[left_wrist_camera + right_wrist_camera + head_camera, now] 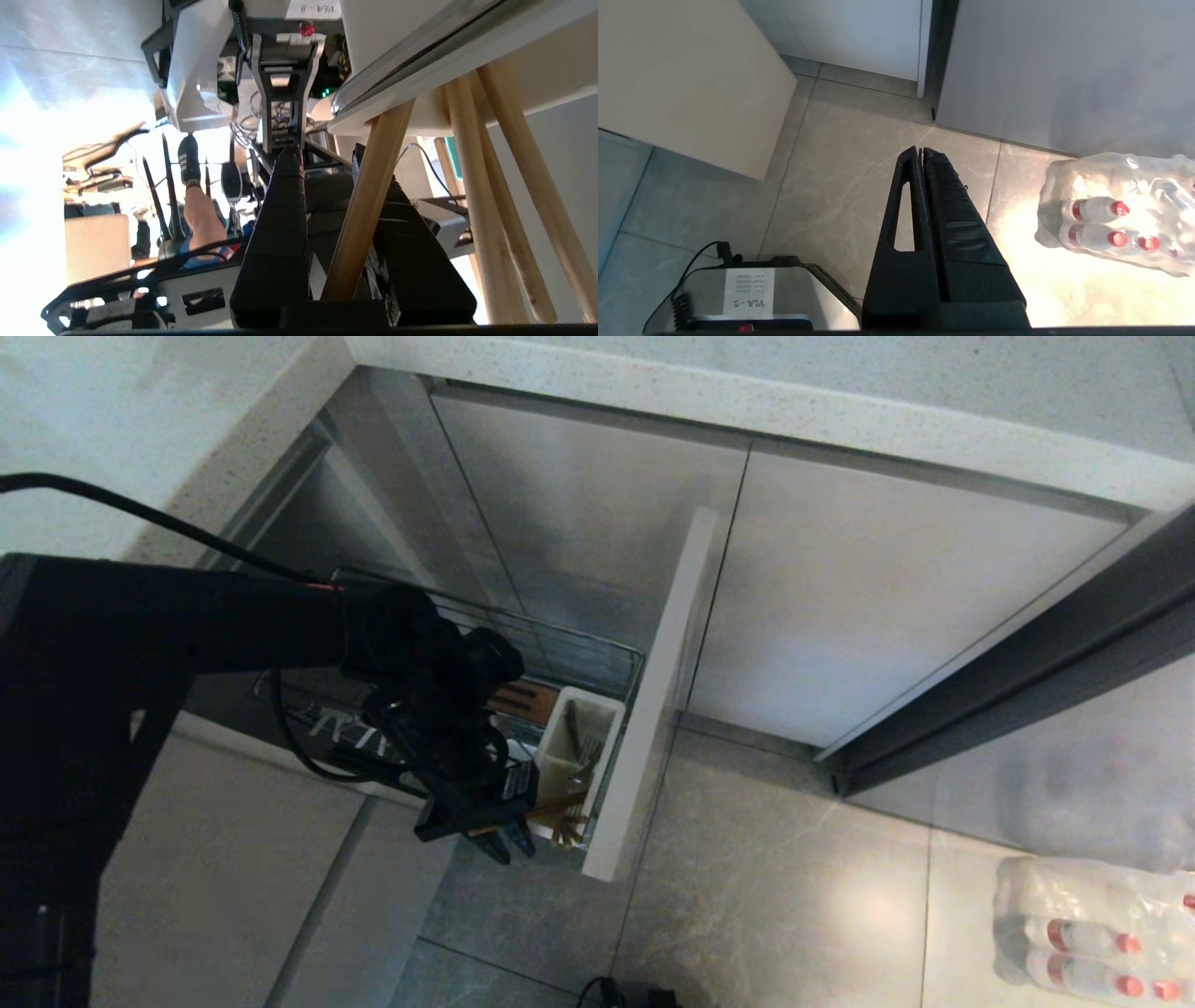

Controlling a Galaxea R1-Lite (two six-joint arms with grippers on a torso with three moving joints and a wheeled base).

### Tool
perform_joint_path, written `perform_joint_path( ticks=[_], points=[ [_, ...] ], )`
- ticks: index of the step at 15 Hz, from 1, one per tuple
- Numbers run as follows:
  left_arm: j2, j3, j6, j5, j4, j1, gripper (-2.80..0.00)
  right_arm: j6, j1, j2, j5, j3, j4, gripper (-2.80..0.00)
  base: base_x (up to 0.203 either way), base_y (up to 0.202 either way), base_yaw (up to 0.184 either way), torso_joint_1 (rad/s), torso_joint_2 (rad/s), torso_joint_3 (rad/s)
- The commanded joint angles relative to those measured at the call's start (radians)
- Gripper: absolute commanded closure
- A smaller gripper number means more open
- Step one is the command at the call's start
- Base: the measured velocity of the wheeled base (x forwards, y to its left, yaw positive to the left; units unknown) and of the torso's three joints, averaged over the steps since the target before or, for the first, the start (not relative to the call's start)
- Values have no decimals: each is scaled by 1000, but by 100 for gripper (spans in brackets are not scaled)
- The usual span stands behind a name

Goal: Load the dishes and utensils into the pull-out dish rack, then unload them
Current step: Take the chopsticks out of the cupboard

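Left gripper (509, 840): we see it low beside the near corner of the pull-out dish rack (597, 663), just off the white utensil caddy (581, 733); its jaws stand narrowly set, with one wooden chopstick (366, 205) running between them. In the left wrist view the black fingers (278, 224) flank this stick closely; we cannot tell whether both pads press on it.

Chopsticks: in the head view we find light-brown wooden sticks (560, 817) at the caddy's near end. The left wrist view shows further sticks (504, 196) beside the one between the jaws, all slanting up to the caddy's white edge.

Fork: we note silver tines (583, 756) standing in the caddy.

Dish rack: drawn out of the cabinet; its beige front panel (653, 709) stands edge-on, and the brown wooden strip (523, 698) lies behind the caddy.

Right gripper (920, 154): parked above the tiled floor (840, 186), jaws pressed together, holding nothing.

Surroundings: a wrapped pack of bottles (1097, 929) lies on the floor, well apart from the rack.
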Motion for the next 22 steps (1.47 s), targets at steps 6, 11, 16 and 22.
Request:
perform_joint_path(
  ticks=[6,11,16,22],
  points=[
    [-85,1,-33,-5,22,-21,0,0,0,2,0,0,0,0,0,0,0,0,0,0],
    [-151,1,-34,-7,45,-31,0,0,0,2,0,0,0,0,0,0,0,0,0,0],
    [-220,1,-53,-8,45,-37,0,0,0,2,0,0,0,0,0,0,0,0,0,0],
    [-279,1,-55,-5,45,-39,0,0,0,2,0,0,0,0,0,0,0,0,0,0]
  ],
)
